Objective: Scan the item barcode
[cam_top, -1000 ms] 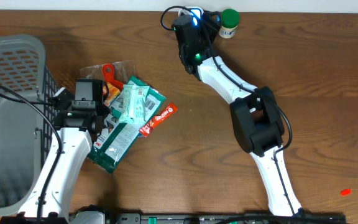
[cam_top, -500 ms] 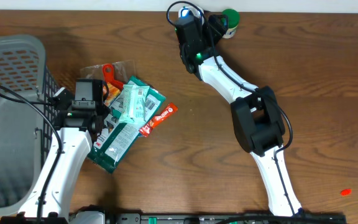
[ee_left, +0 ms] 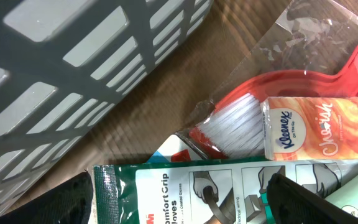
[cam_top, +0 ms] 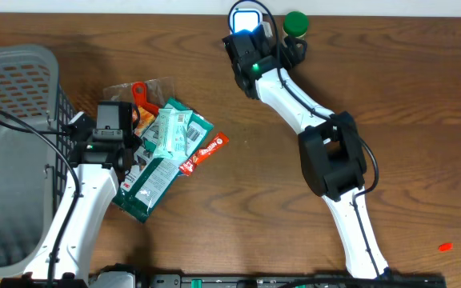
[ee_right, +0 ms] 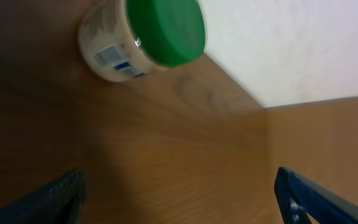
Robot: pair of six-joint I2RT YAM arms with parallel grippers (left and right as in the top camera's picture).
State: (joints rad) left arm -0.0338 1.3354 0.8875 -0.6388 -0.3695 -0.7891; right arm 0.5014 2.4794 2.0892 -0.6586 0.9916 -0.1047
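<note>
Plainly, packets [cam_top: 157, 164] lie near the basket [cam_top: 18, 54]; jar [cam_top: 295, 24] — lidded, upright.

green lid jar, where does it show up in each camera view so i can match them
Overhead: the green-lidded jar stands at the top edge, right of centre, near the far edge of the table.
Right wrist: the jar sits upper left, green lid toward the white background.
Left wrist: not in it.
Shared landmark: the brown wooden table, which is also the surface under the jar in the right wrist view.
</note>
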